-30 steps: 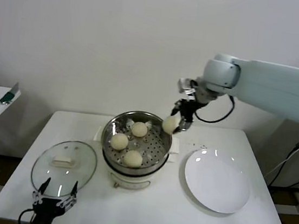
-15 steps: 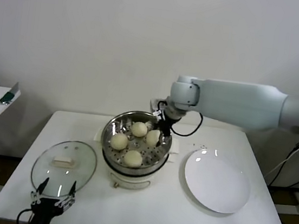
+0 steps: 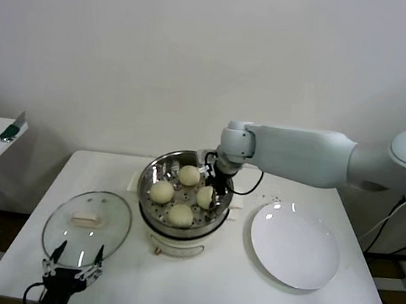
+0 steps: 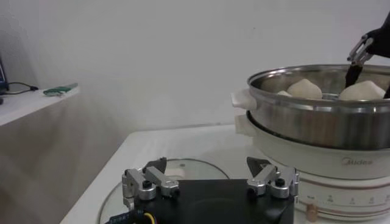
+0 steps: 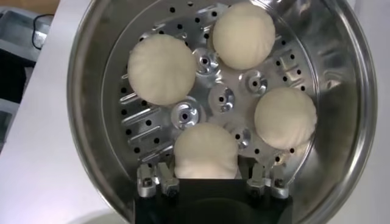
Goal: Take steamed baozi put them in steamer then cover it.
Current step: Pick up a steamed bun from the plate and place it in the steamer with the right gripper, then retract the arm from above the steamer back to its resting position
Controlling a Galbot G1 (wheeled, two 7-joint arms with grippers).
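Inside the steamer (image 5: 341, 79), the right end effector (image 5: 206, 179) straddles the fourth steamed baozi (image 5: 206, 149), apparently slackening; it should open fully, then rise straight, nudging nothing.

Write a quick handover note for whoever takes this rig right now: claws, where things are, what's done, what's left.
Right claw: down inside the steamer, fingers on either side of the fourth bun, which rests on the perforated floor.
Left claw: open, idle at the table's front edge over the lid.
Done: all four buns are in the steamer.
Left: pull the right claw clear, then put the lid on the steamer.
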